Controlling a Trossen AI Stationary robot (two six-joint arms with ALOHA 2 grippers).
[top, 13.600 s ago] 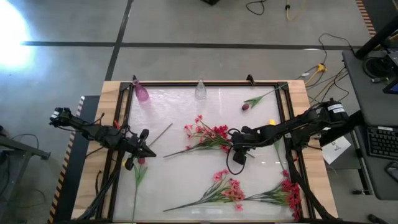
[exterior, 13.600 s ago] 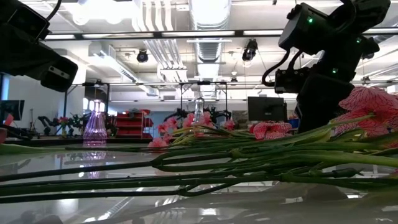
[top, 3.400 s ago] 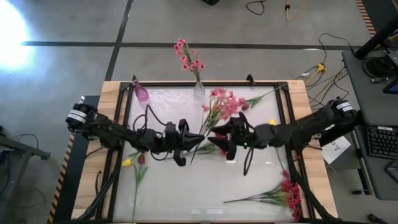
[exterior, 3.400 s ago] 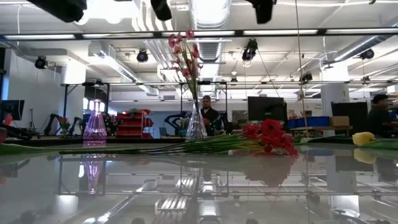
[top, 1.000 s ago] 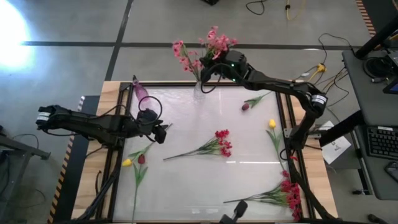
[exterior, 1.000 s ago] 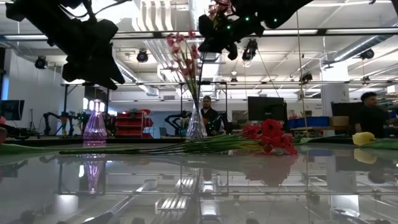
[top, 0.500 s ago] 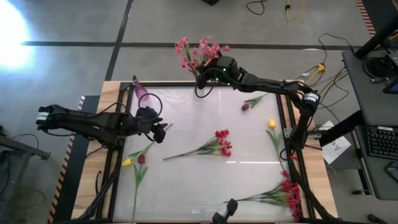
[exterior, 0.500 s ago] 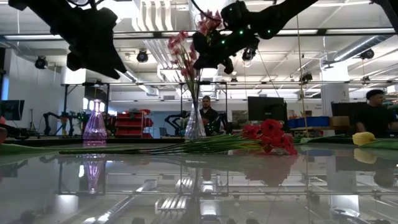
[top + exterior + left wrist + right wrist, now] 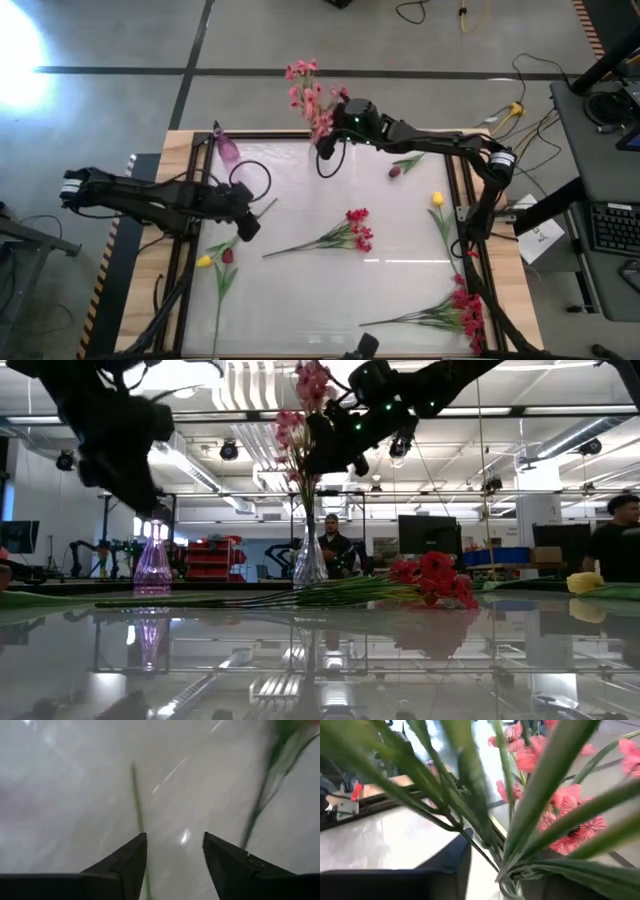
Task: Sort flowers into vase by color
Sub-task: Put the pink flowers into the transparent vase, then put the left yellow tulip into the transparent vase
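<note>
High view: the right gripper (image 9: 330, 135) is opening around the green stems of a pink-blossomed spray (image 9: 312, 95) at the table's far edge, directly over the clear glass vase (image 9: 309, 565), apparently so the stems can drop into its neck. The left gripper (image 9: 250, 222), fingers apart and empty, hangs at the left above a loose thin green stem (image 9: 138, 815). A red spray (image 9: 345, 230) lies mid-table, another (image 9: 462, 310) near right; the purple glass vase (image 9: 228, 150) is empty.

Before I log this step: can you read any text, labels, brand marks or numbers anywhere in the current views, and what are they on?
None can be read.
White sheet beside the table's right edge: marks too small to read.
Keyboard at far right: key legends too small.
Monitors in the room behind: dark, no text.
Clear vase and purple vase: no labels visible.
</note>
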